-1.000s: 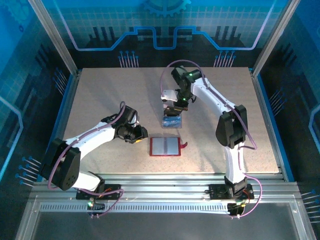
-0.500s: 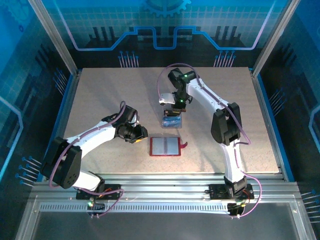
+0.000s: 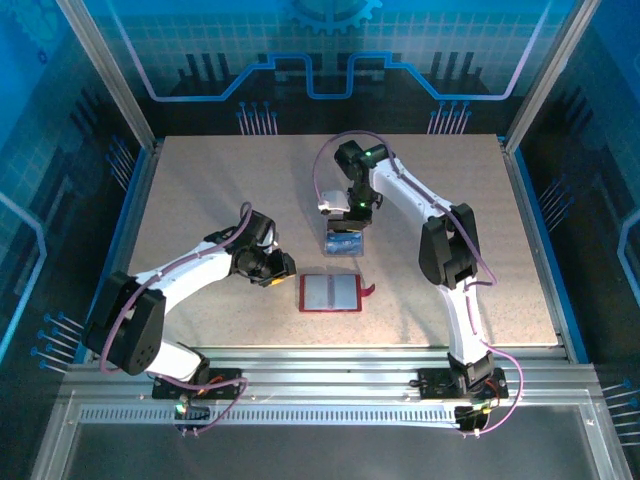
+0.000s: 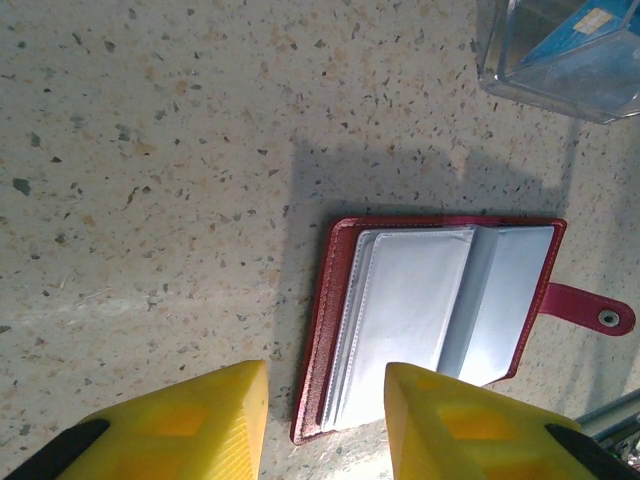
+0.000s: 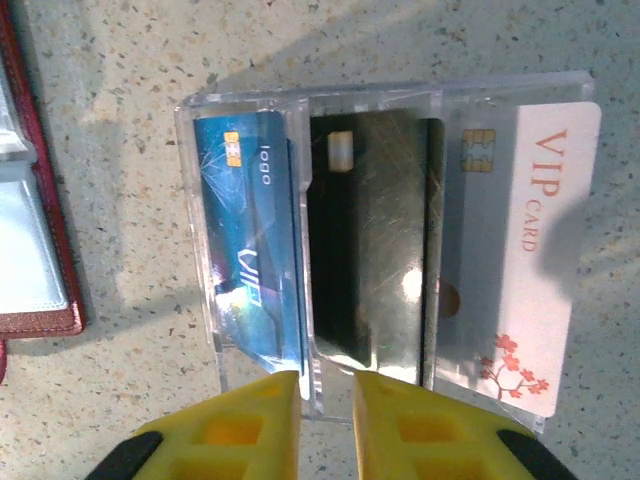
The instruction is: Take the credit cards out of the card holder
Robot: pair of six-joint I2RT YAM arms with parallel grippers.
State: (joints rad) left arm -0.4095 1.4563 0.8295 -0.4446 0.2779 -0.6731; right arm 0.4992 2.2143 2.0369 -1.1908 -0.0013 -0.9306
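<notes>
Red card holder (image 4: 440,300) open flat | credit cards (image 5: 370,230) in clear tray (image 5: 400,92)

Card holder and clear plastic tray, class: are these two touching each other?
Apart. The left wrist view shows a strip of bare table between the card holder and the clear plastic tray.

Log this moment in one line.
card holder open; credit cards in clear tray; left gripper open beside holder; right gripper open over tray
</notes>
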